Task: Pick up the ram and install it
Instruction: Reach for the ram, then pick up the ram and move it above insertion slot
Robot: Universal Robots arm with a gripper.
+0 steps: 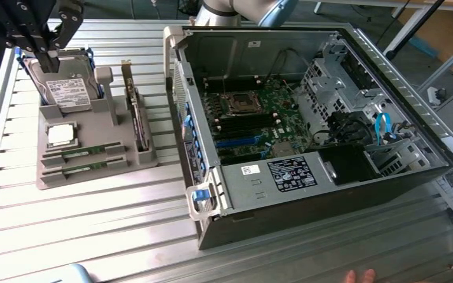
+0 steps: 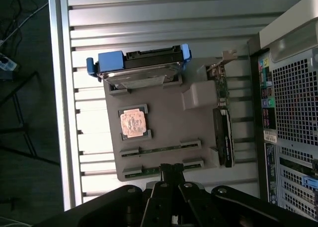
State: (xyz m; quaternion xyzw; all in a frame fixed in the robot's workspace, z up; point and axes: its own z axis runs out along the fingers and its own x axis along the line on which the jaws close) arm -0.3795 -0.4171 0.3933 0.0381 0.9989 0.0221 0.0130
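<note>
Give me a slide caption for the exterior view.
Shut tool hovers above a gray parts holder with two ram sticks in it, beside an open computer case.

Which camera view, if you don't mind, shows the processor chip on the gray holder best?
The wrist view: the processor chip faces the camera squarely, its copper-toned top unobstructed. The exterior view shows the chip obliquely, pale, beside the hard drive.

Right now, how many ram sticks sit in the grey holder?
2. One ram stick lies in the slot beside the processor chip; the second ram stick in the next slot, at the holder's edge. None seem hidden.
</note>
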